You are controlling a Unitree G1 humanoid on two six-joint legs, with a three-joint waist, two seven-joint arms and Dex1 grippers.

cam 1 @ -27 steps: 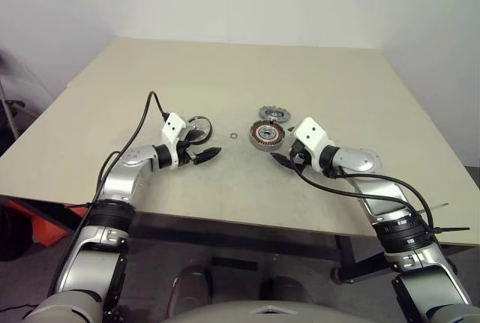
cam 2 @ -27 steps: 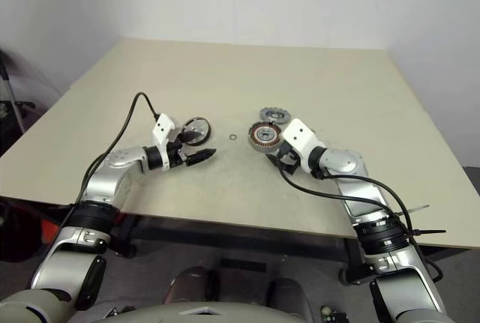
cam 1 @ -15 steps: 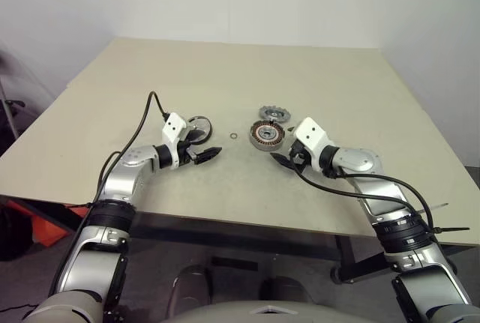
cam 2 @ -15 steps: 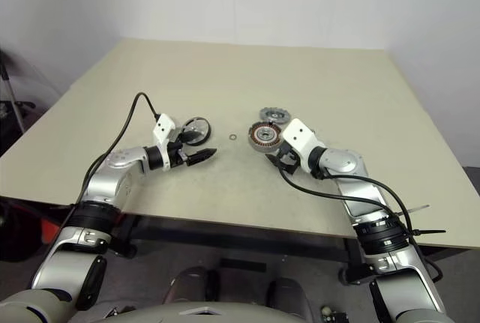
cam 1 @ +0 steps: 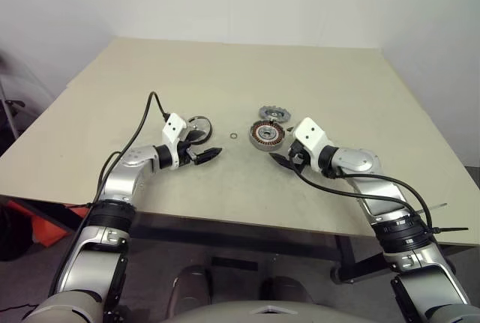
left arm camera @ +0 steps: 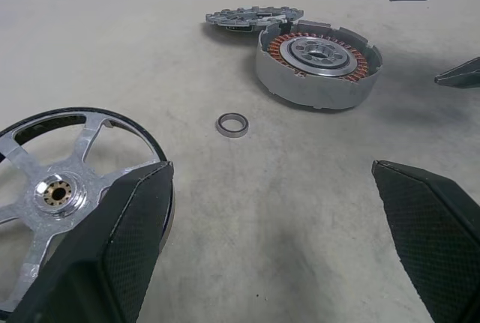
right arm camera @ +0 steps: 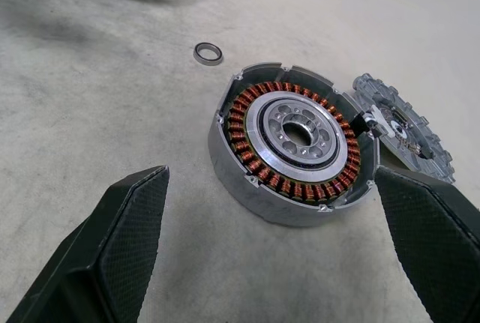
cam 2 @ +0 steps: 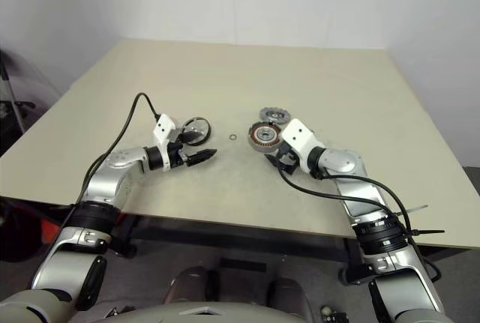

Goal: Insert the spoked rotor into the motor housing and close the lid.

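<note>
You are hovering both grippers wide and empty — motor housing [right arm camera: 292, 143] sitting between the right gripper's [right arm camera: 277, 263] 2 fingers, nothing inserted yet. The spoked rotor [left arm camera: 251, 17] is lying left of the housing — reaching it comes next; the left gripper [left arm camera: 277, 248] is idling beside it.

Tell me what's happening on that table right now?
Left gripper and right gripper open, empty. Motor housing uncovered, coils showing; lid beside it; spoked rotor by left gripper. Small ring lies loose between them.

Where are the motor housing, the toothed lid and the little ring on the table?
motor housing [right arm camera: 298, 137], right wrist view, silver hub.
lid, right wrist view, toothed grey face.
small ring [left arm camera: 232, 125], left wrist view, its metal band.
</note>
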